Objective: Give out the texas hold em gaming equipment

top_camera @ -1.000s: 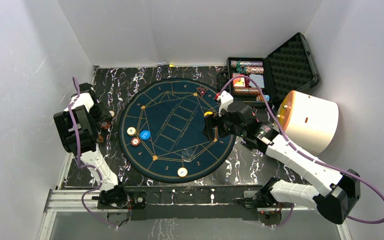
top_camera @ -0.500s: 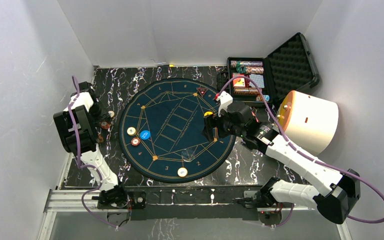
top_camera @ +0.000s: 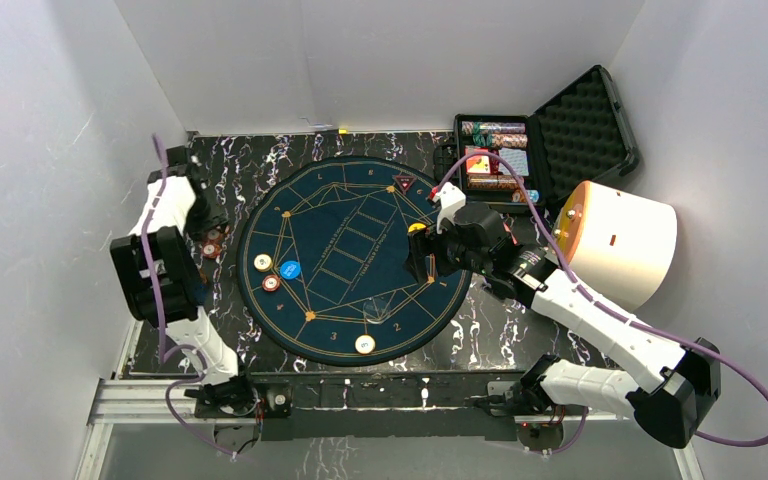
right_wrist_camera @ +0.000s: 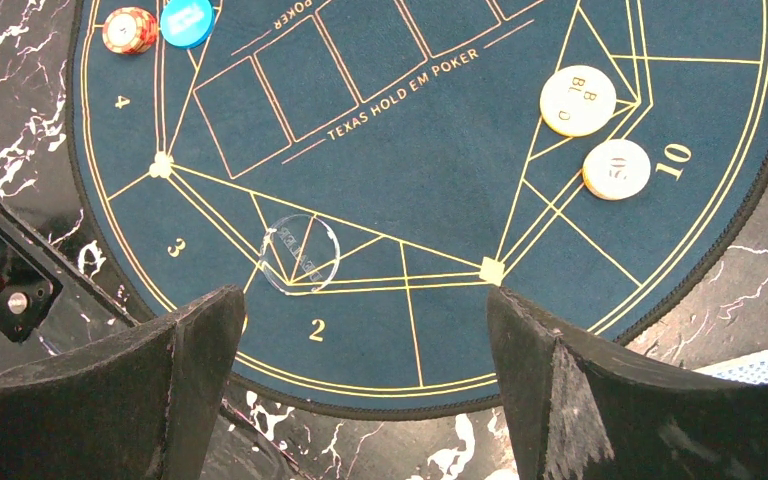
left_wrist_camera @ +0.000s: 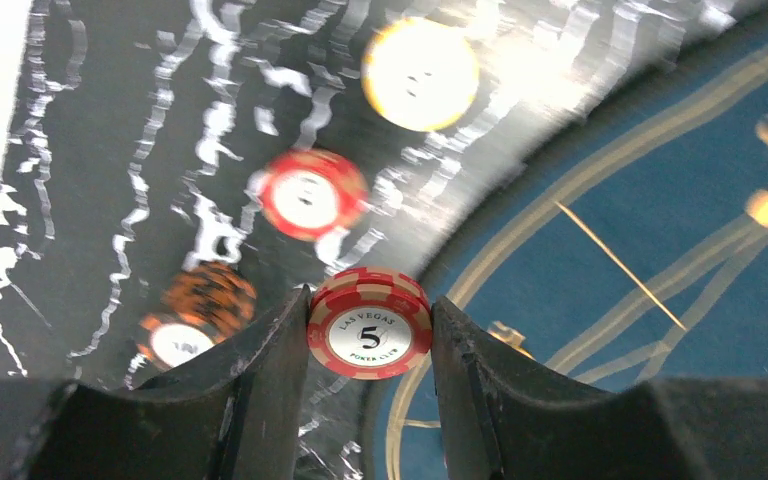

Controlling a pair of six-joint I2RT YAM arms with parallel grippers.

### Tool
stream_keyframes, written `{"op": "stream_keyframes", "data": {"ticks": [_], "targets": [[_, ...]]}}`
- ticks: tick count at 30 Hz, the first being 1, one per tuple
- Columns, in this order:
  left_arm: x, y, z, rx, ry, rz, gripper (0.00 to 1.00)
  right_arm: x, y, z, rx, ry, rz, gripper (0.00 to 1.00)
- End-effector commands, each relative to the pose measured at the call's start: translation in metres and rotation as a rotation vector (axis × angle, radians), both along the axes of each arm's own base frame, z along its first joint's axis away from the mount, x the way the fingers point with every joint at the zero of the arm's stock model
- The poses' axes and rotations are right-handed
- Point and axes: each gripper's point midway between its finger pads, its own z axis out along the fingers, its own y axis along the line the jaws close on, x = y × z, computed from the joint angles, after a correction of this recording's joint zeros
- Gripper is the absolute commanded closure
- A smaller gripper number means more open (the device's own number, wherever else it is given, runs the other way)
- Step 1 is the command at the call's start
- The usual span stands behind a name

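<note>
Red five chip [left_wrist_camera: 370,335] clamped in left end effector [left_wrist_camera: 370,302]; right end effector [right_wrist_camera: 362,300] spread apart over blue mat [right_wrist_camera: 440,150].

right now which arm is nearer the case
Right. The right fingers hover over the mat's right edge, near the case; the left fingers grip a chip at the mat's left edge.

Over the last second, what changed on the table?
The left arm moved a little beside the mat's left edge, and the left fingers closed on the red-and-white round poker chip marked 5. The right arm, the right fingers wide open above the round blue felt mat, and the blue plastic disc on that mat stayed put.
</note>
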Motion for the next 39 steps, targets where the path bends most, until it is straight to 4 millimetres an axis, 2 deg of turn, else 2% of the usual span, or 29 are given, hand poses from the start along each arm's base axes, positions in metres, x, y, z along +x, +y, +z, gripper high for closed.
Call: {"op": "stream_keyframes", "data": {"ticks": [1,4,10,12,19,21,22,24,31,39], "targets": [[0.003,-0.078,0.045,-0.009,-0.058,-0.135,0.85,0.005,0.0,0.024,0.041,-0.069,-0.014,0.02],[0.01,-0.14,0.045,-0.033,-0.064,-0.223,0.85,0.006,-0.007,0.033,0.035,-0.081,-0.051,0.02],[0.018,-0.277,0.028,-0.048,-0.048,-0.458,0.86,0.007,-0.031,0.054,0.034,-0.128,-0.147,0.02],[0.02,-0.317,0.025,-0.045,-0.053,-0.525,0.86,0.006,-0.038,0.06,0.041,-0.145,-0.173,0.02],[0.015,-0.445,0.006,-0.107,-0.083,-0.739,0.86,-0.001,-0.06,0.079,0.081,-0.2,-0.232,0.02],[0.019,-0.475,0.001,-0.122,-0.101,-0.782,0.86,-0.002,-0.064,0.084,0.095,-0.218,-0.244,0.02],[0.027,-0.489,0.007,-0.131,-0.138,-0.795,0.86,-0.003,-0.066,0.086,0.098,-0.226,-0.247,0.02],[0.041,-0.5,0.008,-0.117,-0.181,-0.802,0.86,-0.004,-0.068,0.088,0.098,-0.235,-0.248,0.02],[0.081,-0.51,0.018,-0.107,-0.306,-0.82,0.86,-0.007,-0.073,0.083,0.081,-0.232,-0.251,0.02],[0.103,-0.519,0.007,-0.151,-0.338,-0.858,0.85,-0.005,-0.072,0.082,0.074,-0.234,-0.246,0.02]]}}
